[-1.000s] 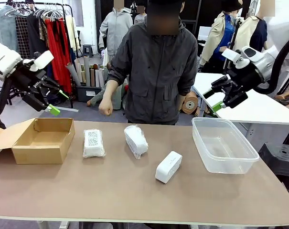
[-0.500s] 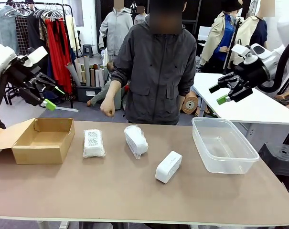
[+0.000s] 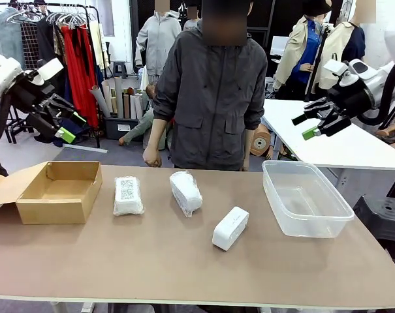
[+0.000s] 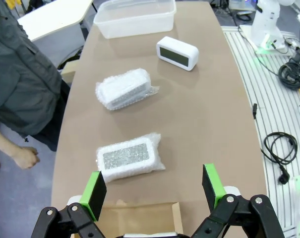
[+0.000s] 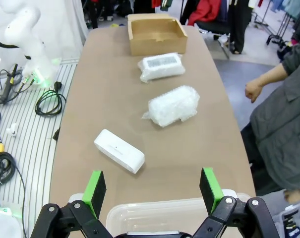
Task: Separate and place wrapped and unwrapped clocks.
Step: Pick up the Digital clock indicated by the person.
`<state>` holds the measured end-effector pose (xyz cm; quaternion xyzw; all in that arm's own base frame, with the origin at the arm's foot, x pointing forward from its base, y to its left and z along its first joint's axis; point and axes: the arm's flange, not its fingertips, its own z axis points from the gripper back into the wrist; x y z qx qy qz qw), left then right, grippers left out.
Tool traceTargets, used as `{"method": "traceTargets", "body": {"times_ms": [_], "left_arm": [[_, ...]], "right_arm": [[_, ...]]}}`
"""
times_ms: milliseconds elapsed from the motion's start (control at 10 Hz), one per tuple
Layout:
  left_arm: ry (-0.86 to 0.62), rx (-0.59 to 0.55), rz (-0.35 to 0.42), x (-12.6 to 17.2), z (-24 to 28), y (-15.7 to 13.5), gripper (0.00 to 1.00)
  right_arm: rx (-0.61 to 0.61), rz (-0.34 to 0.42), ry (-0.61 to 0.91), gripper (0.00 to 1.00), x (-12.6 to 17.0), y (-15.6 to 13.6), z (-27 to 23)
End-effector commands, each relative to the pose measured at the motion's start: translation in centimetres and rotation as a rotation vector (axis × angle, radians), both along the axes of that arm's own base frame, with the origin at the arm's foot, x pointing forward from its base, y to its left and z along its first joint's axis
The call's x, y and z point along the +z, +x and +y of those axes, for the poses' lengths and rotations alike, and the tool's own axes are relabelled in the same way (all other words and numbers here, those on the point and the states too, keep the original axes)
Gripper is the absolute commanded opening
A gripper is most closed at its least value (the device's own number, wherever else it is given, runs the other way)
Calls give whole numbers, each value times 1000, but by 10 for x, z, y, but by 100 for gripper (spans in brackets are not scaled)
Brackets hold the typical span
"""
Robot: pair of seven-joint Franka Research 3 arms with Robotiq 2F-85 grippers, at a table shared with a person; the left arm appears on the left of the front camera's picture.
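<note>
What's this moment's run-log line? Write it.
left gripper: open, raised | right gripper: open, raised | wrapped clocks, bare clock: on table, untouched

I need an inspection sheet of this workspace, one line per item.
Surface: brown table, flat, nothing spilled.
Job's things: left wrapped clock, middle wrapped clock and bare clock lie apart in a row.
Clutter: open cardboard box at left, clear tub at right, both empty.
Grippers: left gripper and right gripper open, raised, holding nothing.
Cables: black cables on the ribbed metal surface beside the table.
Surroundings: person at the far side; clothes rack behind.
</note>
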<state>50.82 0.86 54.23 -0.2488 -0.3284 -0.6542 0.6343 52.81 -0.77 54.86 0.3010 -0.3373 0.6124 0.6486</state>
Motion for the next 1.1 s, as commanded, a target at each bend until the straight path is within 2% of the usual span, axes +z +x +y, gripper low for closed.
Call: {"method": "traceTargets", "body": {"times_ms": [0, 1000], "left_arm": [[-8, -4, 14, -3, 1, -4, 100], [-8, -4, 14, -3, 1, -4, 100]], "right_arm": [[4, -3, 1, 100, 1, -3, 4], [4, -3, 1, 100, 1, -3, 4]]}}
